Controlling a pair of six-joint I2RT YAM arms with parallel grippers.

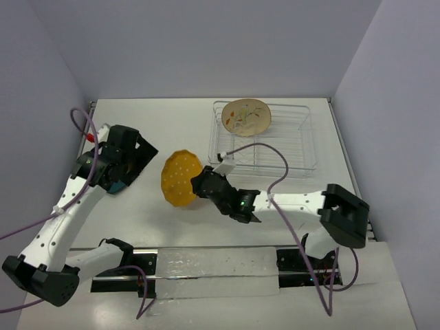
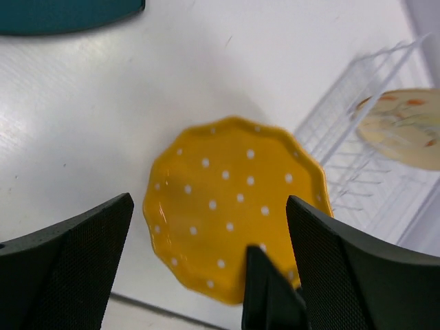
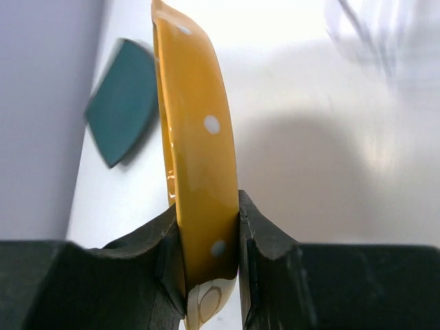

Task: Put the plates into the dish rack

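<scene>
My right gripper point(image 1: 201, 184) is shut on the rim of the yellow-orange dotted plate point(image 1: 181, 178) and holds it tilted up off the table, left of the dish rack point(image 1: 309, 141). The right wrist view shows this plate point(image 3: 196, 151) edge-on between the jaws of the gripper point(image 3: 206, 261). The cream floral plate point(image 1: 246, 117) stands in the rack's far left corner. My left gripper point(image 1: 134, 161) is open and empty at the left, over the dark teal plate point(image 1: 117, 186), which is mostly hidden. The left wrist view shows the yellow plate point(image 2: 234, 206) beyond the gripper point(image 2: 210, 275).
The teal plate lies flat on the table point(image 1: 172, 124), shown in the left wrist view point(image 2: 62, 14) and the right wrist view point(image 3: 124, 103). The rack point(image 2: 357, 137) with the cream plate point(image 2: 405, 127) stands at the far right. Walls close in on both sides.
</scene>
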